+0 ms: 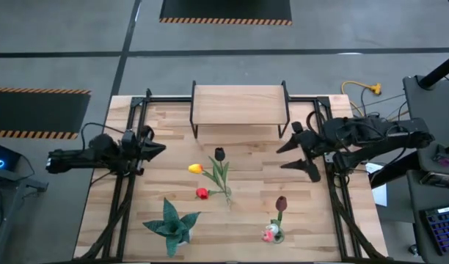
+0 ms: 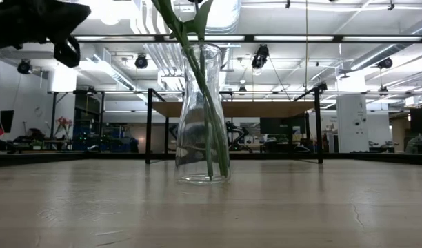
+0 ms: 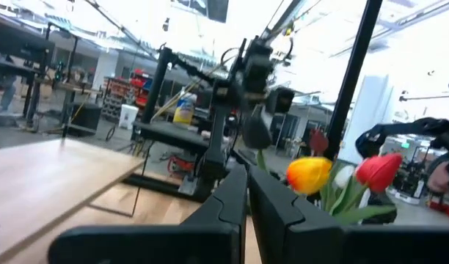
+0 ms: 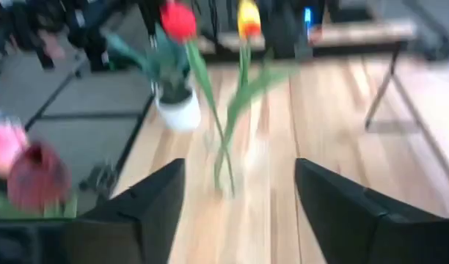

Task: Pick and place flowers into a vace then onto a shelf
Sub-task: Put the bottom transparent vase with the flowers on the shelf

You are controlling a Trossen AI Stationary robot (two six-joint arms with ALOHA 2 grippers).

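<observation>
Both grippers hover above the plank table holding nothing: the right gripper, at the table's right edge in front of the shelf, has its two fingers spread wide, while the left gripper, at the left edge, has its fingers pressed together. From the right wrist, the parted fingers frame a clear glass vase standing between them farther along the table. That vase stands upright near the table's centre and holds three tulips, yellow-orange, red and black, their green stems crossing inside the glass; in the low view the heads are cut off by the picture's upper edge. A second, smaller vase near the front right holds a maroon tulip and a pink-white one; its glass is hard to make out from above. A spiky teal plant sits at front left, in a white pot seen only from the right wrist. The shelf, a light-wood board on black legs at the table's far middle, carries nothing; its near legs show behind the vase in the low view. From the left wrist, the closed fingers cover the vase itself, leaving yellow, red and black heads visible beyond them.
</observation>
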